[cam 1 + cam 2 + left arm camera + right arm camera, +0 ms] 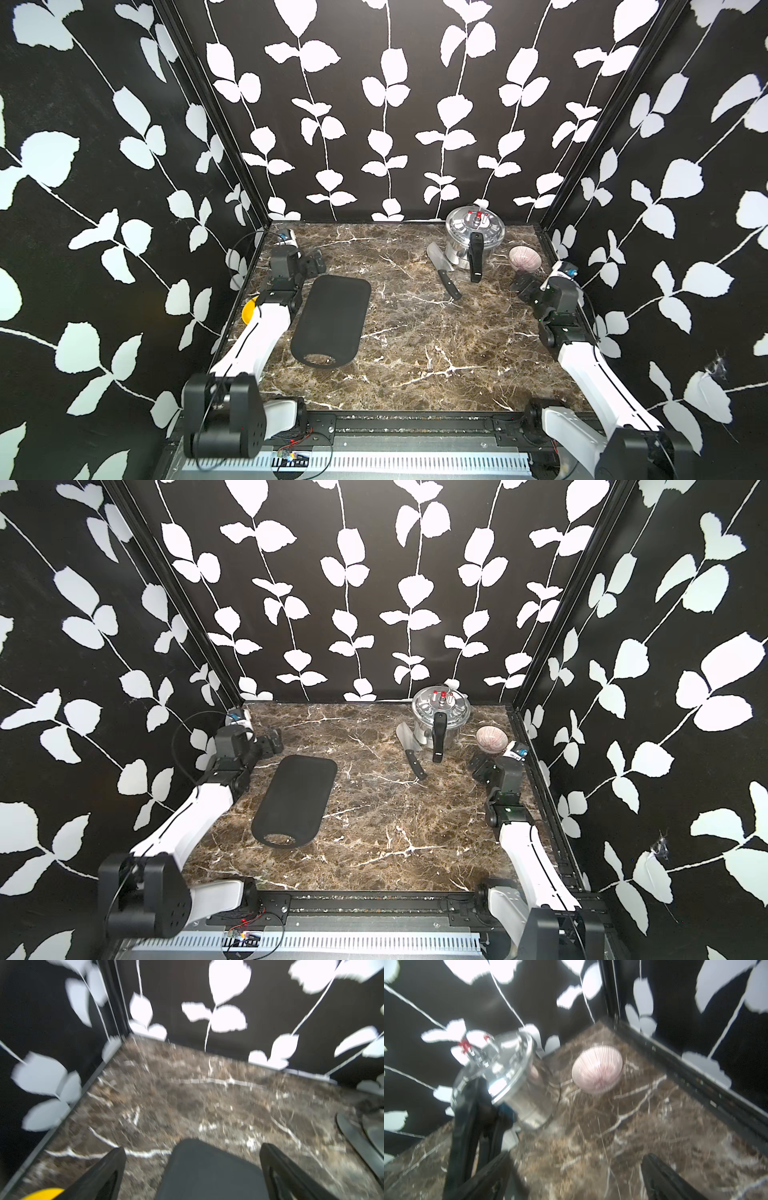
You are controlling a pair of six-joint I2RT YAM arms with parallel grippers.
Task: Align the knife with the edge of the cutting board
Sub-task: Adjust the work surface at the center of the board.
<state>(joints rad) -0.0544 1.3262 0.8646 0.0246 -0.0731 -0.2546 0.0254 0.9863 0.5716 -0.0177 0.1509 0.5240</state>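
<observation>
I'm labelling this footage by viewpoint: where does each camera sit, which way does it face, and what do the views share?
Top views: high at the front, looking down at the marble table; both white arms show, with the silver black-handled cleaver and matte-black cutting board.
Left wrist: faces the far-left corner; open left gripper over the board's end.
Right wrist: faces the far-right corner; open right gripper, steel pressure cooker, ribbed pink bowl.
Shared: both top views also show the cooker and bowl.
</observation>
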